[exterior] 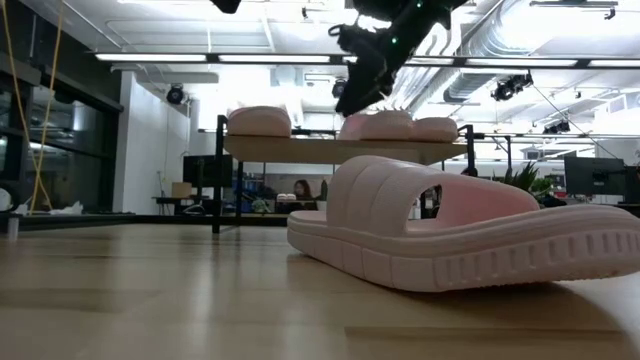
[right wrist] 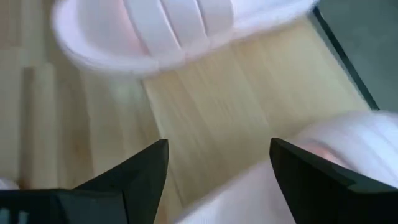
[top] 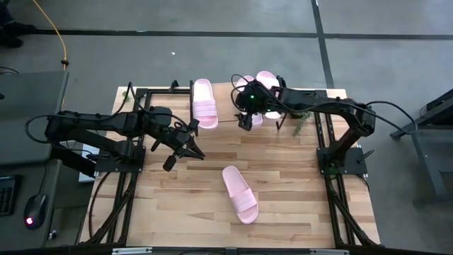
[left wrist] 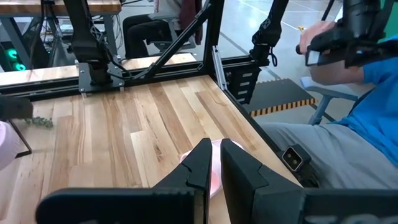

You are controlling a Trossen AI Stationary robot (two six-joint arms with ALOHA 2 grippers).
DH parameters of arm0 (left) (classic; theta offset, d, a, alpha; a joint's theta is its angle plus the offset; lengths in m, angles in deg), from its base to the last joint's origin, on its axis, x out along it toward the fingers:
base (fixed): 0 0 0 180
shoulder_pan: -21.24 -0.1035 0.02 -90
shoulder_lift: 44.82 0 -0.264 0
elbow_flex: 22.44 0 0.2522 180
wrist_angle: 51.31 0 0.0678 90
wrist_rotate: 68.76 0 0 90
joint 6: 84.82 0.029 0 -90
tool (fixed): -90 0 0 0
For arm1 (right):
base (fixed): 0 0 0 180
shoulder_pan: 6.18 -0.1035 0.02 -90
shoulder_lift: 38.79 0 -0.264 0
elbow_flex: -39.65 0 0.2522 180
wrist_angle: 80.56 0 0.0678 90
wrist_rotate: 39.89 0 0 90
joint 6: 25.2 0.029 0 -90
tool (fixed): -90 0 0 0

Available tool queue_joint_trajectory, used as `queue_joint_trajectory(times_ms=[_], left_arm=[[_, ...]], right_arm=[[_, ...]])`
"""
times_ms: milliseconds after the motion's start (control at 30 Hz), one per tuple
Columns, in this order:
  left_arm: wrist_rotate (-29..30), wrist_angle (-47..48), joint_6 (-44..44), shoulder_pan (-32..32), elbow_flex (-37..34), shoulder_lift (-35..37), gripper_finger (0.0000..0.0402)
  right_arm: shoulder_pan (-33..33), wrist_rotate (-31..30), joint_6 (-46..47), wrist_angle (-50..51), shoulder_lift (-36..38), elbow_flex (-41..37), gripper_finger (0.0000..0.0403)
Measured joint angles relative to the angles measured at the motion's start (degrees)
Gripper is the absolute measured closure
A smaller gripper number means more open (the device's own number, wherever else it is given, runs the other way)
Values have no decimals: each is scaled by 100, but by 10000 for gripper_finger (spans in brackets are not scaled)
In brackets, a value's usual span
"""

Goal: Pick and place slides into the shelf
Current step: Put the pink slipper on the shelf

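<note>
We see three slides on the shelf point(top: 233, 95) along the table's far edge, and one slide point(top: 240, 193) loose on the table point(top: 163, 205) near its front edge, long axis slanting from far-left to near-right; toe end unclear. The right gripper point(top: 245, 122) hangs wide and empty by the shelf's front edge. It could brush a shelved slide point(top: 204, 103) off. The left gripper point(top: 185, 149), nearly closed and empty, waits left of centre.

Four cameras: overhead, bench-level, two wrist-mounted.
High looks straight down; low looks level across the bench point(exterior: 150, 300); both share the slides and the right claw.
</note>
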Motion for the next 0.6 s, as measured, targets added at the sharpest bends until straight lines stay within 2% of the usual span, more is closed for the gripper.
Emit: queue_joint_trajectory(times_ms=[300,600], left_arm=[[0,6,-1,0,0,0,378],[53,3,143,-2,0,0,378]], right_arm=[[-167,1029,-85,-264,259,-2,130],[-694,1370,59,48,293,-2,130]])
